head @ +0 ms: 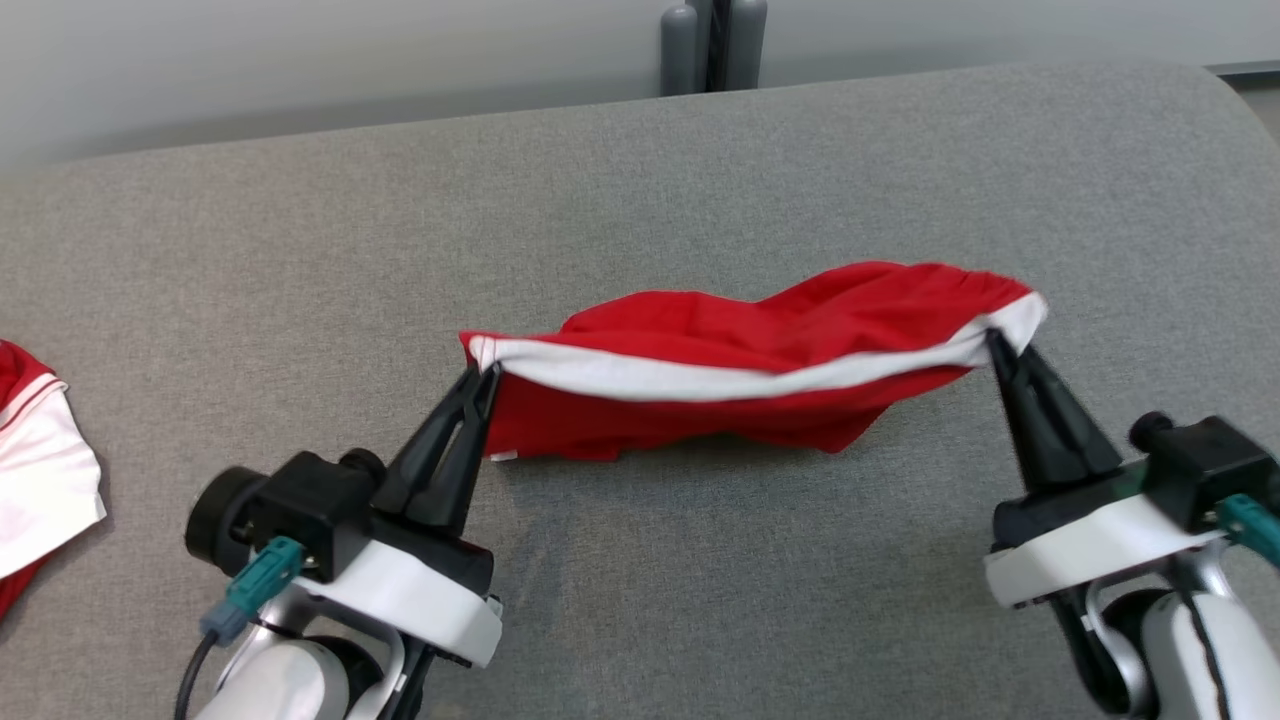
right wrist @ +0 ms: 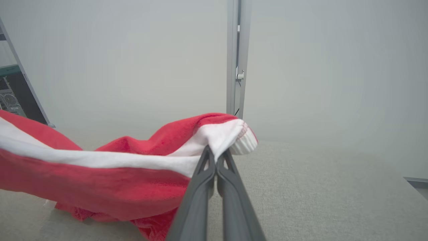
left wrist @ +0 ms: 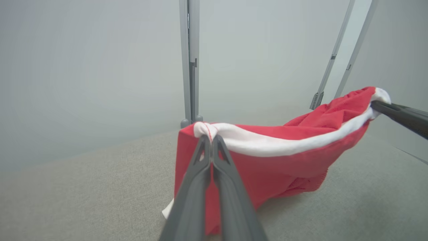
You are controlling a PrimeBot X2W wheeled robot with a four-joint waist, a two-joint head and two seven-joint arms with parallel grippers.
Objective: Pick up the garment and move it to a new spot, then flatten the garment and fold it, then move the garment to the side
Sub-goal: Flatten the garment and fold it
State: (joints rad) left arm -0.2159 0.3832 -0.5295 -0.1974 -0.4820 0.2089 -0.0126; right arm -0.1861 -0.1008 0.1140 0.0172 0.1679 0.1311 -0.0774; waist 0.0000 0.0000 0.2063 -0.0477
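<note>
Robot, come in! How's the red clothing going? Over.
Left gripper and right gripper shut on garment. Lower edge touches table. Other garment far left, apart.

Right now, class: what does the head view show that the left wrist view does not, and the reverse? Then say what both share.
Head view: a second red-and-white garment lying at the table's far left. Left wrist view: two slanted grey poles against the wall. Both: the red garment, its white band stretched over the table, pinched at one end by the shut left fingers and at the other by the shut right fingers.
</note>
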